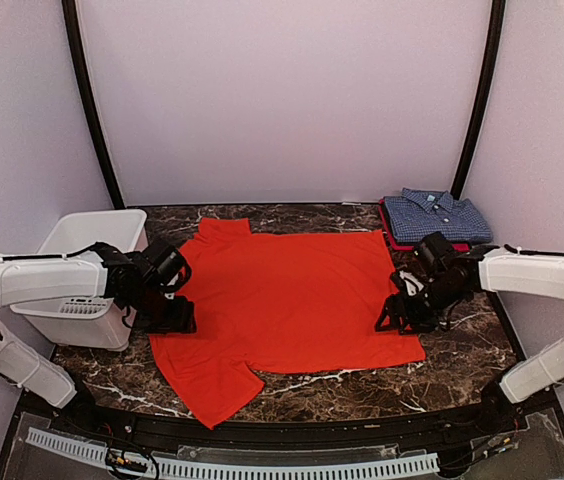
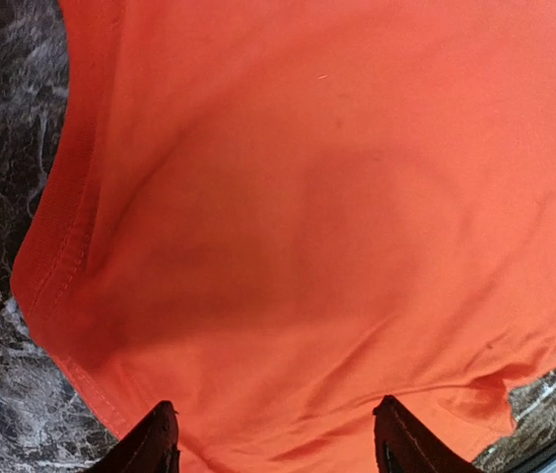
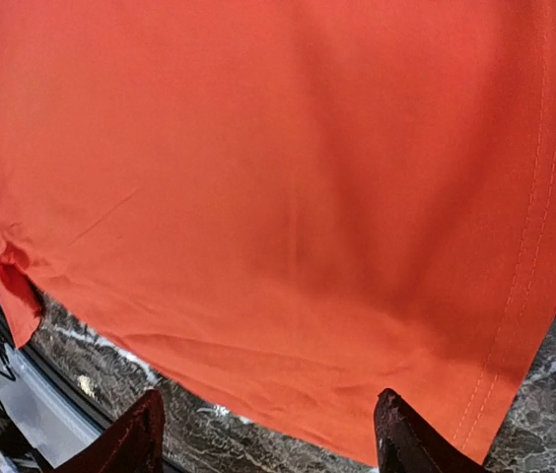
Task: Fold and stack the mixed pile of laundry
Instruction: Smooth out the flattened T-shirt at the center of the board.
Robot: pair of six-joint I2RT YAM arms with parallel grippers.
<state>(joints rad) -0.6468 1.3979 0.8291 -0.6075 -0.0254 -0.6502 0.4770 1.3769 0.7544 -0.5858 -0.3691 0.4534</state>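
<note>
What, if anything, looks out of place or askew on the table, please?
Nothing is spilled or damaged. The orange shirt lies flat, but one sleeve juts toward the near edge, unfolded; the checked shirt is folded neatly.

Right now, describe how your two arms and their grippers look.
Both the left arm and the right arm have smooth white tubular shells joined by black joint housings. A thin black cable runs along each forearm. The left gripper and the right gripper are black and blocky; their fingers are dark, tapered blades. No markings are legible.
</note>
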